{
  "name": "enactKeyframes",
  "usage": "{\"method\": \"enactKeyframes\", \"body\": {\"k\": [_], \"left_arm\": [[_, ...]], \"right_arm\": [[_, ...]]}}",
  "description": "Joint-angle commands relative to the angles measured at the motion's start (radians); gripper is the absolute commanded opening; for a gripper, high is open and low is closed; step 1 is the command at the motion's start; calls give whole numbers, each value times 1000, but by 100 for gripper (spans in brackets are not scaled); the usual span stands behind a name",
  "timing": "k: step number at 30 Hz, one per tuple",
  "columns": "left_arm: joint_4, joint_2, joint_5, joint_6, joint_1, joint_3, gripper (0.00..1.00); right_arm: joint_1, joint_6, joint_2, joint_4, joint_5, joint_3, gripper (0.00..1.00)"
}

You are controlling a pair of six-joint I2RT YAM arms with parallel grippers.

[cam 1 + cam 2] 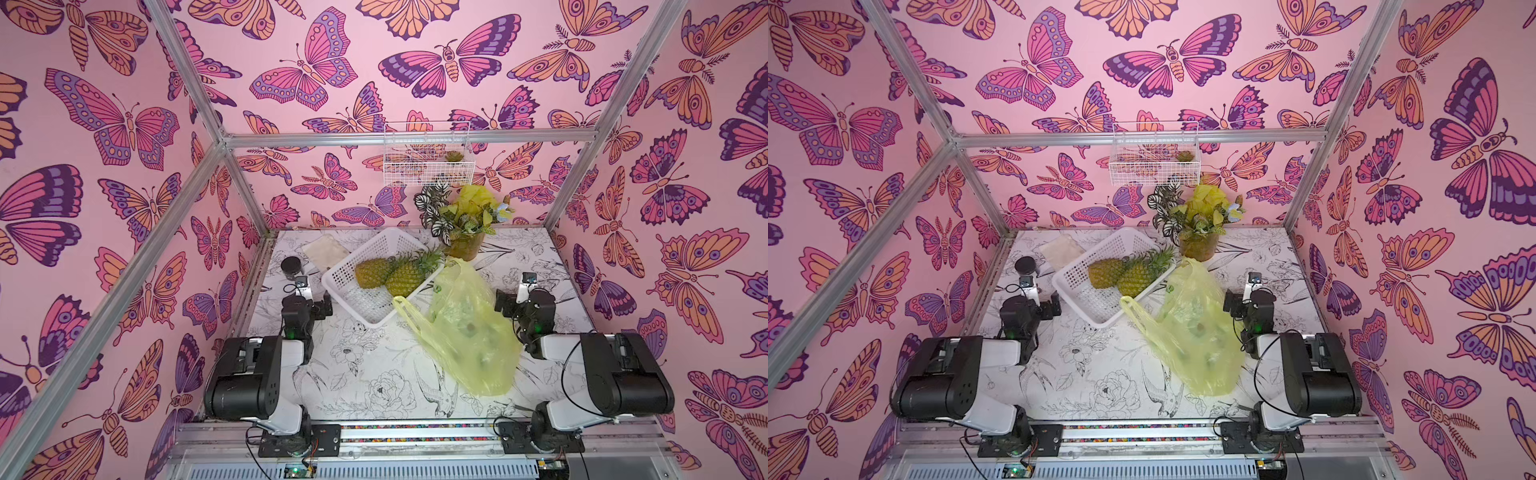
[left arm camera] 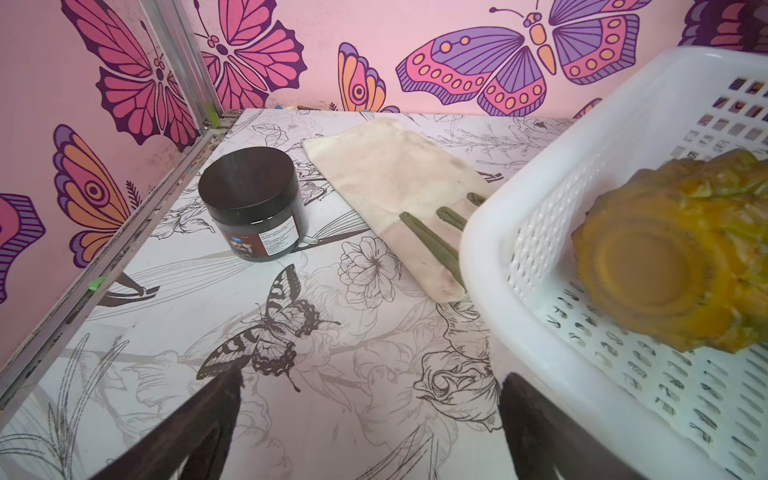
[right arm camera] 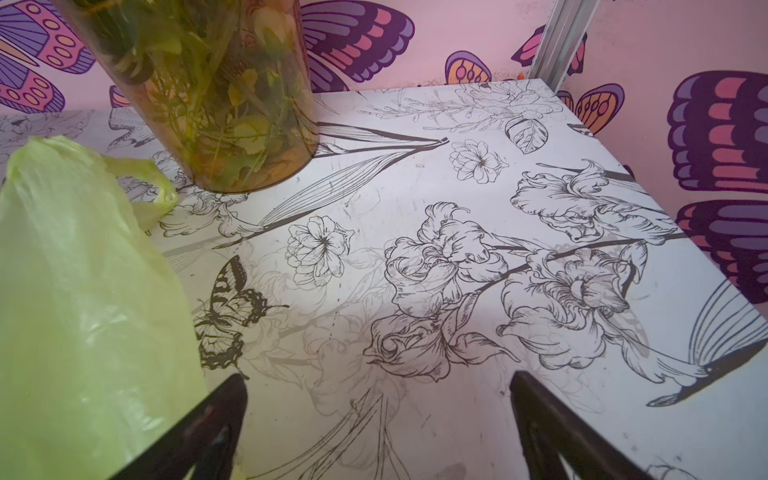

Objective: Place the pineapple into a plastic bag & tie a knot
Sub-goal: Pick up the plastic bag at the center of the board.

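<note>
Nothing was bagged or knotted; two scaly yellow pineapples (image 1: 405, 277) lay in the white perforated plastic basket (image 1: 340, 272); the thin translucent yellow-green plastic bag (image 1: 469, 328) lay slack and untied just beside it; left gripper (image 2: 372, 376) and right gripper (image 3: 379, 378) stood wide apart, empty.

A white slotted basket (image 1: 370, 305) is sitting askew on the flower-printed table (image 1: 365, 386), toward the back. Near the back left corner a dark jar (image 2: 253, 203) with a black lid is standing upright. A cream cloth (image 2: 390, 174) is lying flat just beside it, its end with green strips (image 2: 430, 245) running behind the basket's corner. At the back right a plant (image 1: 465, 220) is standing in a clear amber pot (image 3: 216, 104). Above it a white wire rack (image 1: 428, 166) is hanging on the back wall, holding a small succulent (image 1: 454, 156). Butterfly wallpaper (image 1: 124, 124) is covering the walls.
</note>
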Motion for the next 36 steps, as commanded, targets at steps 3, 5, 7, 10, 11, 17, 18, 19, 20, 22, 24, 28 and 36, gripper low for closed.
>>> {"method": "enactKeyframes", "body": {"k": [3, 5, 7, 10, 11, 17, 18, 19, 20, 22, 24, 28, 36], "left_arm": [[-1, 9, 35, 14, -1, 4, 99], [-2, 8, 35, 13, 0, 3, 99], [-2, 9, 36, 11, 0, 4, 99], [-3, 8, 36, 12, 0, 3, 99], [-2, 8, 36, 12, 0, 3, 99], [-2, 9, 38, 8, 0, 5, 99], [-2, 7, 38, 10, 0, 3, 99], [10, 3, 32, 10, 0, -4, 99], [39, -8, 24, 7, 0, -22, 99], [106, -78, -18, -9, 0, -105, 100], [65, -197, -73, -35, 0, -147, 100], [-302, -506, -75, -45, 0, -114, 100], [-756, -830, 198, -105, -2, -10, 98]], "right_arm": [[5, -9, -14, -2, -9, 15, 99], [5, -9, -14, -2, -9, 15, 99], [5, -9, -14, -2, -9, 15, 99], [4, -6, -11, -5, -13, 18, 99], [4, -4, -12, -4, -10, 16, 99], [-9, 2, -8, 5, -31, 15, 99], [-9, 2, -9, 5, -31, 15, 99], [-9, 1, -15, 6, -31, 12, 99], [-9, -2, -25, 20, -33, 10, 99], [-9, -13, -109, -3, -53, -7, 99], [-9, -6, -227, -134, -63, 2, 99], [-10, 86, -446, -578, -55, 98, 99], [10, 62, -553, -1030, -540, 244, 93]]}}
